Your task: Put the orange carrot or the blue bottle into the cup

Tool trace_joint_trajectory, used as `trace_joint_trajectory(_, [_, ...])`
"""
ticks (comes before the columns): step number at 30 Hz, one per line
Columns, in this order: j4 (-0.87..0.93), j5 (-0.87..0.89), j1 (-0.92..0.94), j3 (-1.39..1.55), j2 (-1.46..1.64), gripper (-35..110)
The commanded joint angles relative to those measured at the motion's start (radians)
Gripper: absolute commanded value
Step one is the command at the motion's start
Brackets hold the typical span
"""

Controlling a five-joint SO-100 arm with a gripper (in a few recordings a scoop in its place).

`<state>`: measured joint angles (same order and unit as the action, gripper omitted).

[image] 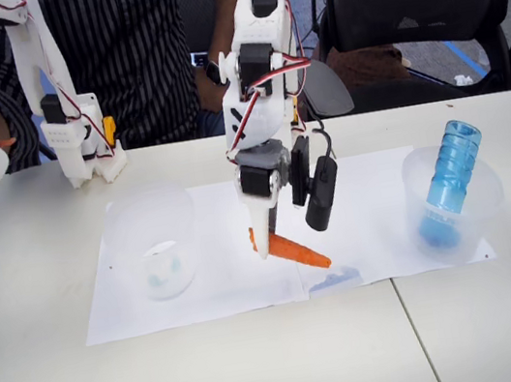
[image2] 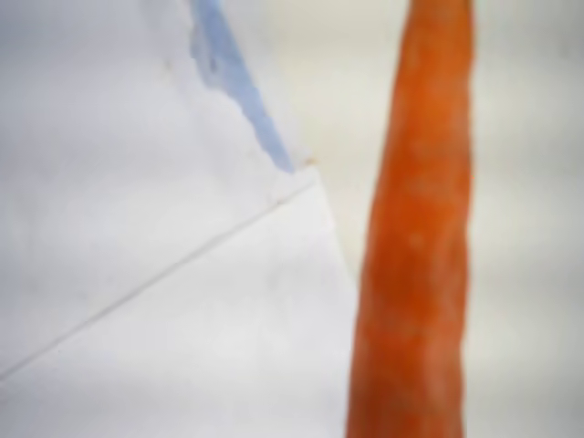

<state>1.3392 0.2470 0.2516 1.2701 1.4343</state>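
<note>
The gripper (image: 266, 241) at frame centre was clamped on the orange carrot's (image: 295, 252) blunt end, its tip slanting toward the paper, while the cup (image: 153, 242) at left centre awaited it.

From my remote station I see the orange carrot (image: 295, 250) tilted above the white paper, its thick end pinched between the fingers (image: 264, 239), its tapered tip angled down to the right in the fixed view; in the wrist view (image2: 415, 237) it runs as a blurred orange bar. The blue bottle (image: 451, 173), translucent and ribbed, leans inside the clear cup at the right. The cup (image: 153, 242), frosted with a pale-blue smudge at its base, stands upright at the left.
</note>
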Motion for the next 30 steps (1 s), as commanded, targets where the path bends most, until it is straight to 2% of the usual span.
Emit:
trace_joint_trajectory(1, [0.028,0.021,0.049,-0.107,0.282,11])
trace_joint_trajectory(13, [0.133,0.002,0.284,-0.109,0.486,11])
trace_joint_trajectory(20, [0.13,-0.104,0.413,-0.109,0.488,11])
trace_joint_trajectory(30, [0.129,-0.152,0.509,-0.149,0.408,11])
